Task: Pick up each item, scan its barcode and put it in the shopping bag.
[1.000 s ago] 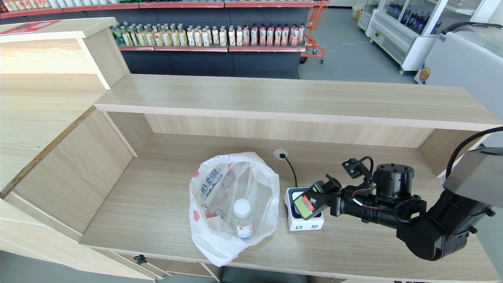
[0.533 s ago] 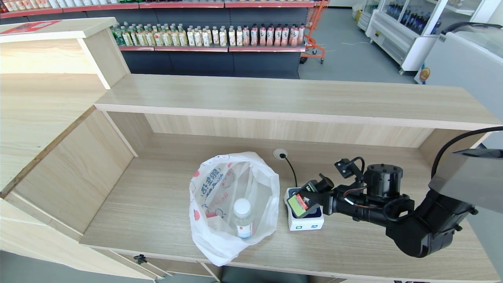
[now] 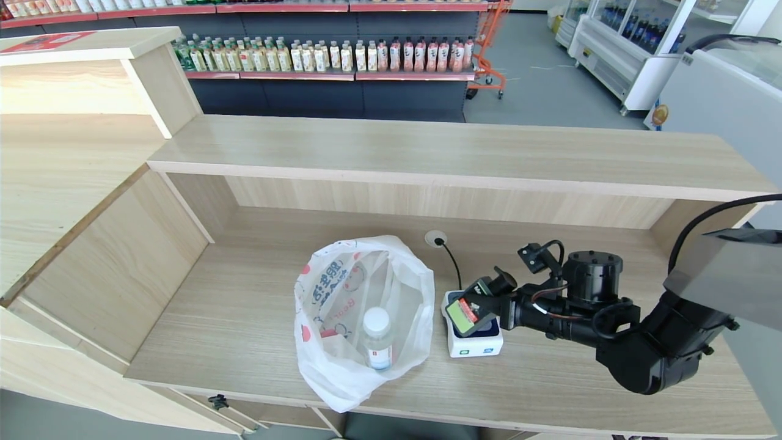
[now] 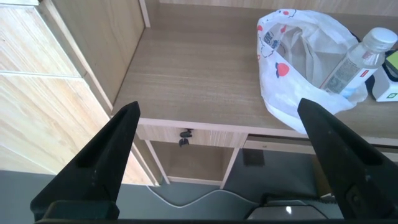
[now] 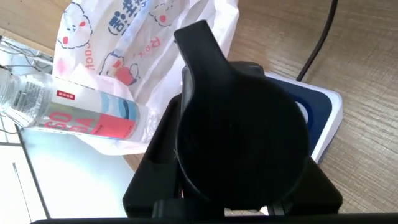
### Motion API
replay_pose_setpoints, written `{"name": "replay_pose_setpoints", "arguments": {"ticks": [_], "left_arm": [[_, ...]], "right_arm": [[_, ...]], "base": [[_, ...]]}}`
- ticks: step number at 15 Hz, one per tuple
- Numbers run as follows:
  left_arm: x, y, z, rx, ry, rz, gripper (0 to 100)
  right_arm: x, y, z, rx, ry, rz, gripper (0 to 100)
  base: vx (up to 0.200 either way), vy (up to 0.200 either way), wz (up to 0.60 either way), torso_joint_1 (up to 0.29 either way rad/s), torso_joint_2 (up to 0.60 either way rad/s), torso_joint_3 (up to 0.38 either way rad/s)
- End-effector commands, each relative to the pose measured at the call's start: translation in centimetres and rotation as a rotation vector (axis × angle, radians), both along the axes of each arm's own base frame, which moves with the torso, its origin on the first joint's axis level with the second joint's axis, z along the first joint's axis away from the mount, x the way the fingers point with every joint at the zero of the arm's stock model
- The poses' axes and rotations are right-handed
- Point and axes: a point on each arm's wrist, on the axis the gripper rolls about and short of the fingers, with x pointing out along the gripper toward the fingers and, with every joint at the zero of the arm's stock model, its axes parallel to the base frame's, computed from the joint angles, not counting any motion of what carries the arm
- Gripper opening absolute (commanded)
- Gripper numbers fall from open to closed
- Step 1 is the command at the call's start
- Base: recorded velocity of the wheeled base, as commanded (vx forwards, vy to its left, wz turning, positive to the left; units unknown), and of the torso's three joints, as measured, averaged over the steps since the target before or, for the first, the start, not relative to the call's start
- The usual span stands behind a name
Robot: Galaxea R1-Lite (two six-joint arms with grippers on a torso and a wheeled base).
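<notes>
My right gripper (image 3: 471, 307) is shut on a small dark item (image 3: 465, 314) with a green and red label, held tilted just above the white and blue scanner (image 3: 482, 347). In the right wrist view the item's dark round body (image 5: 239, 134) covers most of the scanner (image 5: 326, 115). Left of the scanner stands the open white shopping bag (image 3: 342, 287) with a clear bottle (image 3: 377, 339) upright inside. My left gripper (image 4: 217, 162) is open with nothing between its fingers, out in front of the counter, with the bag (image 4: 292, 56) and bottle (image 4: 357, 56) beyond it.
A black cable (image 3: 452, 263) runs from the scanner to a grommet in the desk (image 3: 232, 318). A raised counter shelf (image 3: 427, 153) walls the back and wood panels close both sides. A drawer with a lock (image 4: 183, 137) sits under the desk's front edge.
My right arm has carried the item slightly leftward, still over the scanner's top. The bag, bottle and scanner have not moved.
</notes>
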Motion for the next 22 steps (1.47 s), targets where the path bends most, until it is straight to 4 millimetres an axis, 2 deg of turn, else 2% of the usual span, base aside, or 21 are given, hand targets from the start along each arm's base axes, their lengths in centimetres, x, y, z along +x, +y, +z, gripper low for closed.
{"name": "replay_pose_setpoints", "arguments": {"ticks": [1,2,5,7,8,10,12,17,19,22], "left_arm": [[0.0,0.0,0.0,0.001,0.001,0.0,100],[0.0,0.0,0.0,0.001,0.001,0.0,100],[0.0,0.0,0.0,0.001,0.001,0.0,100],[0.0,0.0,0.0,0.001,0.001,0.0,100],[0.0,0.0,0.0,-0.001,0.001,0.0,100],[0.0,0.0,0.0,0.001,0.001,0.0,100],[0.0,0.0,0.0,0.001,0.001,0.0,100],[0.0,0.0,0.0,0.002,0.001,0.0,100],[0.0,0.0,0.0,0.004,0.001,0.0,100],[0.0,0.0,0.0,0.002,0.001,0.0,100]], "right_arm": [[0.1,-0.7,1.9,0.023,-0.053,-0.021,0],[-0.7,-2.1,4.9,0.063,-0.085,-0.057,0],[-3.8,-4.1,10.3,0.022,-0.181,-0.085,0],[-5.6,-4.6,12.0,-0.095,-0.323,-0.066,0],[-6.2,-4.7,12.2,-0.154,-0.377,-0.076,0],[-7.1,-4.5,11.3,-0.237,-0.404,-0.087,0],[-7.3,-4.6,10.6,-0.296,-0.436,-0.08,0],[-5.6,-4.1,10.1,-0.318,-0.5,-0.081,0],[-5.2,-3.2,9.9,-0.303,-0.494,-0.048,0],[-5.7,-1.0,8.5,-0.255,-0.42,0.037,0]], "base": [[0.0,0.0,0.0,0.0,0.0,0.0],[0.0,0.0,0.0,0.0,0.0,0.0],[0.0,0.0,0.0,0.0,0.0,0.0],[0.0,0.0,0.0,0.0,0.0,0.0],[0.0,0.0,0.0,0.0,0.0,0.0],[0.0,0.0,0.0,0.0,0.0,0.0],[0.0,0.0,0.0,0.0,0.0,0.0],[0.2,0.2,0.0,0.0,0.0,0.002],[0.2,0.1,0.0,0.017,0.01,-0.005],[0.133,0.0,0.0,0.005,0.0,0.003]]}}
